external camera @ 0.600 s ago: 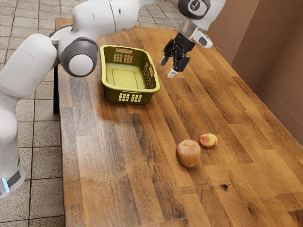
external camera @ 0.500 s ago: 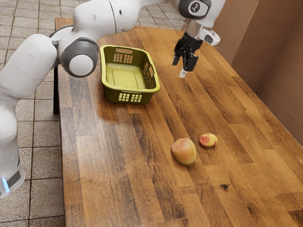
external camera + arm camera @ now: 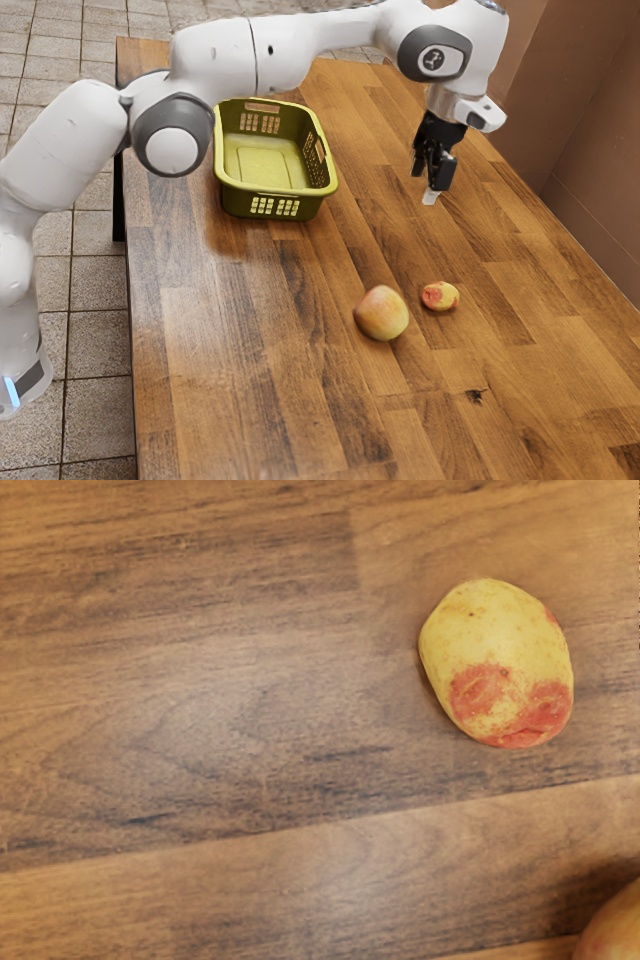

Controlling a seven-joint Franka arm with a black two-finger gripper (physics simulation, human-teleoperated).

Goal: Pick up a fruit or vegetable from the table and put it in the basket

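from where i'm standing, the black two-finger end effector (image 3: pixel 425 187) looks open, with nothing between its fingers, and it hangs well above the wooden surface (image 3: pixel 250 360). the small yellow piece of produce with red blotches (image 3: pixel 440 296) lies loose, rather nearer the surface's edge at the exterior view's right than the opposite one. i'd take that for the target, and lowering toward it for the step in hand.

the first worry is aim. the wrist view has the small piece well off to one side, so a straight drop could bring one finger down on its top, or press its flank and send it rolling. it's lumpy and rounded (a slippery customer, i'd guess), so a pinch above its widest part may squeeze it out.

then there's the larger pink-and-yellow rounded fruit (image 3: pixel 381 313), near the small one but apart. a finger opening that way, or a sideways correction made too low, might knock it, and one could roll into the other.

the olive-green plastic basket (image 3: pixel 238 204) sits toward the surface's far edge, on the exterior view's left side. carried too low, the catch could clip the raised rim and fall outside; a weak grip could lose it on the way.
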